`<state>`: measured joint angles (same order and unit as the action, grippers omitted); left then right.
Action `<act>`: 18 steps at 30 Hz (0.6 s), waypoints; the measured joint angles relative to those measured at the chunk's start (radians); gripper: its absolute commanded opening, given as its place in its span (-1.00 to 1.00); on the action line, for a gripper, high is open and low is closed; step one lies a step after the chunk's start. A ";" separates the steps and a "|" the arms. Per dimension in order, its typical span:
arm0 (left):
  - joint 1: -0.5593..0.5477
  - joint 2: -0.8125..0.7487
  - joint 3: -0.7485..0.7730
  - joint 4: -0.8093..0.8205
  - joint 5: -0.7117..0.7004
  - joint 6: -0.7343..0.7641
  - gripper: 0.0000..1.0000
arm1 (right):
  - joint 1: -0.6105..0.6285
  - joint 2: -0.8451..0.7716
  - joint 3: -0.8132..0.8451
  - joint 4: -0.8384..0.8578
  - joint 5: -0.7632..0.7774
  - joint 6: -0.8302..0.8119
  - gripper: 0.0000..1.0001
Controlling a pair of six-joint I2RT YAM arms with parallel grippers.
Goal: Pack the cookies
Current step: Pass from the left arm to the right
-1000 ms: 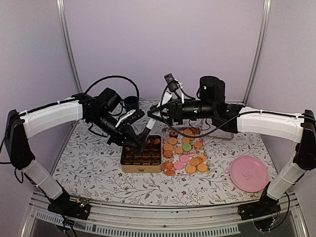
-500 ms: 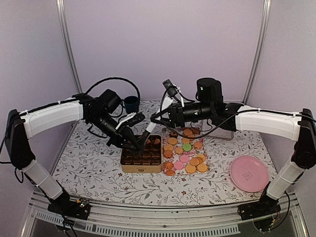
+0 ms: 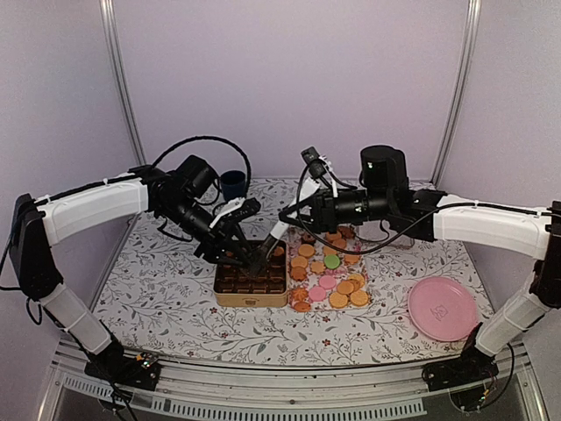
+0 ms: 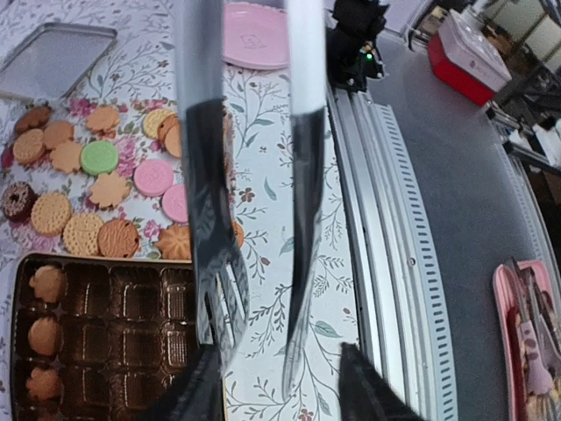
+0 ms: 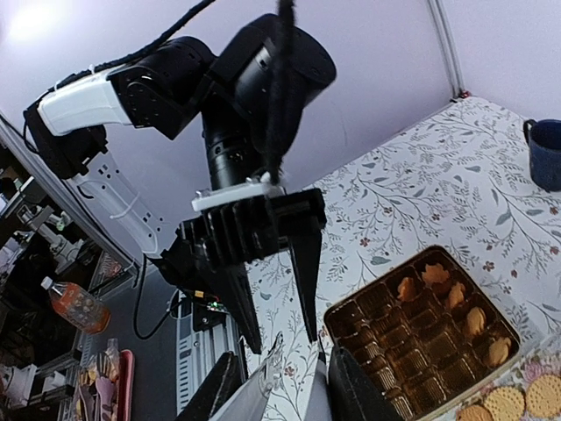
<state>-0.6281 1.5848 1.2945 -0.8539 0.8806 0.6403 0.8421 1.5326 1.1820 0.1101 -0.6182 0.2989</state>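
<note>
Loose cookies (image 3: 329,265) (image 4: 96,158), mostly golden with a few pink, one green and some dark, lie on the cloth right of a gold tin with a brown compartment tray (image 3: 252,285) (image 4: 114,351) (image 5: 421,346). A few cookies sit in its far cells (image 5: 434,281). My right gripper (image 3: 295,213) (image 5: 285,355) is shut on white tongs (image 3: 277,231) (image 4: 298,219) with metal tips. My left gripper (image 3: 249,255) (image 4: 279,351) (image 5: 283,342) hangs open over the tray's front edge. The tong tips reach in between its fingers; contact cannot be told.
A pink plate (image 3: 443,309) (image 4: 254,35) sits at the front right. A blue cup (image 3: 232,184) (image 5: 545,153) stands at the back. A flat metal lid (image 4: 53,57) lies beyond the loose cookies. Both arms cross close together above the tray.
My left gripper has opened from shut. The right arm has shifted a little to the right, and its jaws have narrowed on the tongs.
</note>
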 measured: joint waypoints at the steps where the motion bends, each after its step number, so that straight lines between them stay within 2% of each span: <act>1: 0.001 0.000 0.001 0.011 -0.015 -0.010 0.38 | 0.000 -0.023 -0.026 -0.011 0.027 0.000 -0.35; 2: 0.001 0.000 0.001 0.021 -0.026 -0.015 0.52 | -0.001 -0.043 -0.047 -0.021 0.058 -0.001 -0.35; 5: 0.009 0.000 0.001 0.042 -0.065 -0.051 0.65 | -0.001 -0.105 -0.106 -0.060 0.160 -0.003 -0.34; 14: 0.093 -0.039 0.001 0.053 -0.121 -0.074 0.68 | -0.001 -0.330 -0.262 -0.150 0.521 -0.004 -0.29; 18: 0.133 -0.054 0.000 0.053 -0.128 -0.076 0.68 | -0.001 -0.362 -0.294 -0.157 0.659 -0.004 -0.29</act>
<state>-0.4950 1.5307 1.2949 -0.8009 0.7525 0.5644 0.8410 1.1706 0.8883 -0.0471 0.0410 0.2951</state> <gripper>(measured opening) 0.839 0.354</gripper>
